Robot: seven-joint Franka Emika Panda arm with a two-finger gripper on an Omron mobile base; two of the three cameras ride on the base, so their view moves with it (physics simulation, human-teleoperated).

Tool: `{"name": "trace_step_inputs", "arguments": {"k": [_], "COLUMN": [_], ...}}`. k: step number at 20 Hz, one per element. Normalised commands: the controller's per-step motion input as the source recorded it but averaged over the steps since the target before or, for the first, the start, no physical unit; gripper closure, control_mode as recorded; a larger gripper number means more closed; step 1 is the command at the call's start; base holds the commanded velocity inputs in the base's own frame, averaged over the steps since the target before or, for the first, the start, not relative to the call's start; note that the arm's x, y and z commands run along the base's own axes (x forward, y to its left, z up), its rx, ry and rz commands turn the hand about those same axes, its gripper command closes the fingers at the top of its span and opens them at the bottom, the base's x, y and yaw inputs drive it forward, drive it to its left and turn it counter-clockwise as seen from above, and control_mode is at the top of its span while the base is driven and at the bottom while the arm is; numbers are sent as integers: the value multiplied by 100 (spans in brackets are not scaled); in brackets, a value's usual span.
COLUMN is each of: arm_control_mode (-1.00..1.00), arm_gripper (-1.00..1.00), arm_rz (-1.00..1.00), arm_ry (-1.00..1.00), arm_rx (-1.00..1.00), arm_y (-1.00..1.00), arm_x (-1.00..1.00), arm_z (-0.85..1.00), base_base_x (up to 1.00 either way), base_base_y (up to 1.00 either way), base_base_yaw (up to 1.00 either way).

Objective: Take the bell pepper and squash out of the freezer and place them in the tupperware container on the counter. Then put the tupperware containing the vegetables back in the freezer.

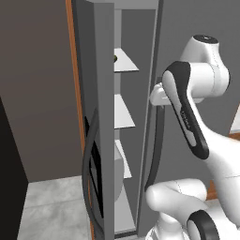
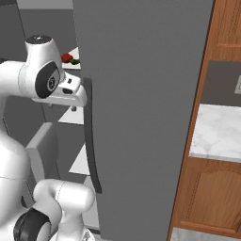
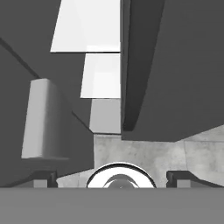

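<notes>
Hand view: jaws spread wide at the open freezer

Hand view looks down along the gripper (image 3: 112,178): its two dark finger tips sit far apart at the bottom corners, so the jaws are open with nothing between them. Beyond them lie a speckled grey floor (image 3: 144,153) and, further off, the flat white shelves (image 3: 103,74) of the freezer, stacked one past another. A dark grey slab, matte and smooth, hangs to the right of the shelves.

From the left base camera, the freezer (image 1: 126,122) is a tall, narrow grey compartment, its slim door (image 1: 96,140) swung open to the left of the shelf column and seen almost edge-on, a dark curved handle (image 1: 89,168) bowing off its face. The white shelves are thin, flat plates stepping down the compartment. On the top one, at its left edge against the door, a small dark speck shows; it is too small to name.

From the right base camera, the wider grey door (image 2: 141,117) stands to the right of the freezer, plain and matte, with a long dark curved handle (image 2: 92,141). Left of that door, on an upper freezer shelf, the bell pepper (image 2: 67,58) is a small, lumpy, bright red blob, and the squash (image 2: 75,61) is a dark green sliver touching its right side. Well to the right of the freezer, the counter (image 2: 216,132) is a white marble-veined slab over brown wooden cabinets (image 2: 207,197) with arched panel fronts.
</notes>
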Motion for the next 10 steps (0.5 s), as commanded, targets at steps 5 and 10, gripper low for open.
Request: {"name": "trace_step_inputs", "arguments": {"k": [5,10], "arm_control_mode": [-100,-100], "arm_gripper": [-100,-100], "arm_rz": [-7,-8], "arm_ry": [0,2], "arm_rx": [0,0], "arm_y": [-4,0], "arm_x": [-69,-38], "arm_z": [8,0], "base_base_x": [0,0], "base_base_y": [0,0], "base_base_yaw": [0,0]}}
